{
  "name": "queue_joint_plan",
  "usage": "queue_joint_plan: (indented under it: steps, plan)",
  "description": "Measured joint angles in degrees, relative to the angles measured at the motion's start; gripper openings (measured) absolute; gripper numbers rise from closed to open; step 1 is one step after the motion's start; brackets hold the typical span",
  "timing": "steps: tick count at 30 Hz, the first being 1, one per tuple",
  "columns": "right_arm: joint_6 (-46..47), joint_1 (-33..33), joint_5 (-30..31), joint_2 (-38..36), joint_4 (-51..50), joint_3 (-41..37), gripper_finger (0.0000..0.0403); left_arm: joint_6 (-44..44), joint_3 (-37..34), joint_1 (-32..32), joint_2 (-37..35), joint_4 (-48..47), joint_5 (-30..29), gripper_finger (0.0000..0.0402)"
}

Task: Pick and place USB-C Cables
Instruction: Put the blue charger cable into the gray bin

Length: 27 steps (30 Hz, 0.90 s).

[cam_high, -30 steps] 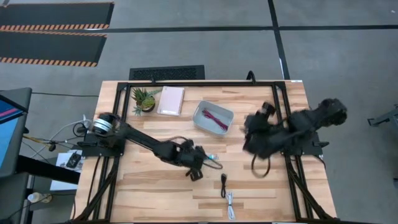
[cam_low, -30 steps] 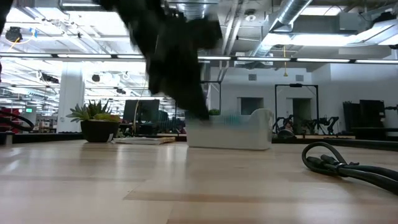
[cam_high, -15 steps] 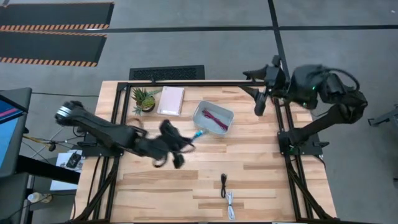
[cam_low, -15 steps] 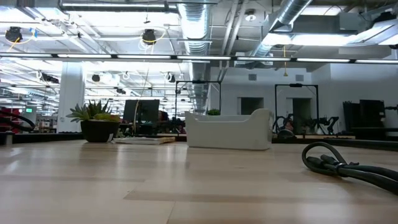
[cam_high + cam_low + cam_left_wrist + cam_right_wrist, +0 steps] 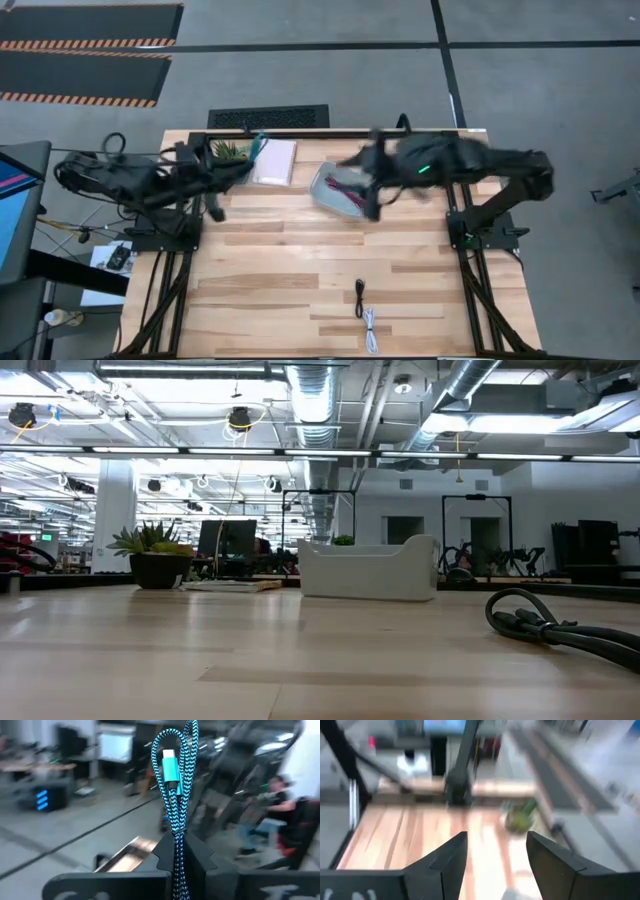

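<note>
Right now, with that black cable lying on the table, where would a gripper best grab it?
Probably mid-bundle, coming straight down: the black cable lies flat as a short narrow bundle, apart from the white cable, so fingers could close across its width.

**Legible text: none found**

Checked all four views for lettering, labels, brand marks, numbers and signs. Nothing readable. The monitor (image 5: pixel 14 200) to the left of the table (image 5: pixel 300 290) shows only colour bands, no characters resolvable. The pale notebook (image 5: pixel 276 161) on the table has a blank cover as seen from above. Small lit signs far back in the room behind the table, in the low view, are too small to read.
</note>
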Motion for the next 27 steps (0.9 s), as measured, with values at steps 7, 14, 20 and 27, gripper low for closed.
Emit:
queue_joint_plan:
  steps: [7, 14, 20, 27]
  plan:
    - [7.92, -0.70, 6.85, 10.32, -14.67, -0.11, 0.0226, 4.85, 0.03, -5.35, 1.15, 0.04, 4.65, 0.0000]
    - [10.96, -6.98, 12.39, 11.44, -20.65, -0.11, 0.0226, 3.79, -0.42, -8.77, 7.00, -6.49, 3.98, 0.0000]
    - [9.82, -14.11, 11.98, 4.34, -13.73, -0.02, 0.0226, 8.26, -6.40, -6.87, 10.70, -1.86, 2.43, 0.0010]
    - [8.28, -15.09, 1.53, -4.39, -5.47, 0.00, 0.0226, 18.28, -12.89, 11.58, 11.08, 17.15, 18.37, 0.0007]
